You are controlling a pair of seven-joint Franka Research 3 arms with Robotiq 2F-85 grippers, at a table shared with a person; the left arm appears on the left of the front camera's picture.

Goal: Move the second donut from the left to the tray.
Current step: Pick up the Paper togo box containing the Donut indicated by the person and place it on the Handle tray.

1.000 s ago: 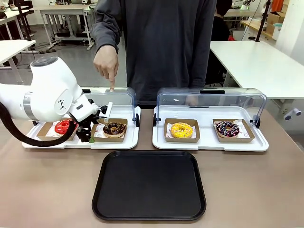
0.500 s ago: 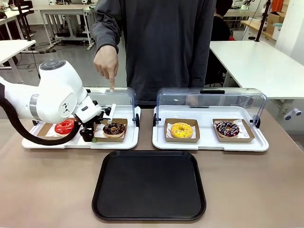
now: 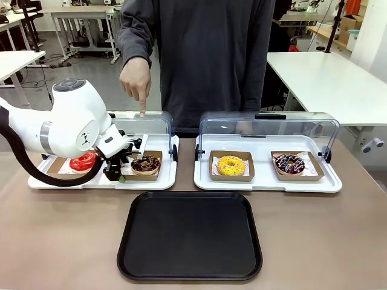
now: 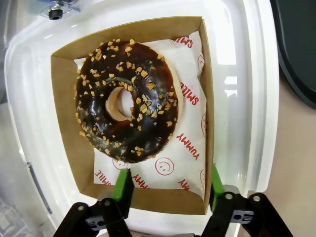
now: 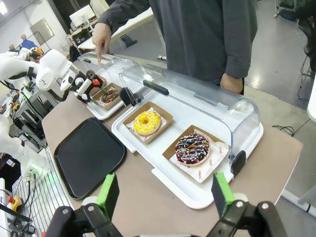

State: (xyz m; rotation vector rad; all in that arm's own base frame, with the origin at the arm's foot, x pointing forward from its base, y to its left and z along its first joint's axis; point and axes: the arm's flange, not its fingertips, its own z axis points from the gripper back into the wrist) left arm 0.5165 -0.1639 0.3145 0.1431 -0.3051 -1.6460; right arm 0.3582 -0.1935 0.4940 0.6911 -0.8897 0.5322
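Progress: early. The second donut from the left [image 4: 148,123] sits in its brown holder [image 4: 59,123], not yet gripped or lifted. Grasp, carry and set-down are all left for you.
Left end effector [image 4: 169,185]: fingers spread, the holder's side wall between them. One green pad hangs over the holder's near edge and the other just outside its side wall (my guess is a grip on the holder, not the glaze).
Left display tray [image 3: 72,181]: white, with its clear lid [image 3: 154,124] raised. It holds a red-glazed donut [image 3: 81,161] at the left and the target holder at the right.
Person's hand [image 3: 134,78]: index finger pointing down, its tip at the top of that lid.
Black tray [image 3: 190,235]: on the surface [image 3: 60,241] near the robot's edge, just in front of both display trays, with nothing on it.
Right display tray [image 3: 266,181]: lid also up. It holds a yellow donut [image 3: 231,164] and a dark sprinkled donut [image 3: 289,163], each in its own holder.
Right end effector [image 5: 165,192]: jaws wide apart, holding nothing, high above the right end of the surface.
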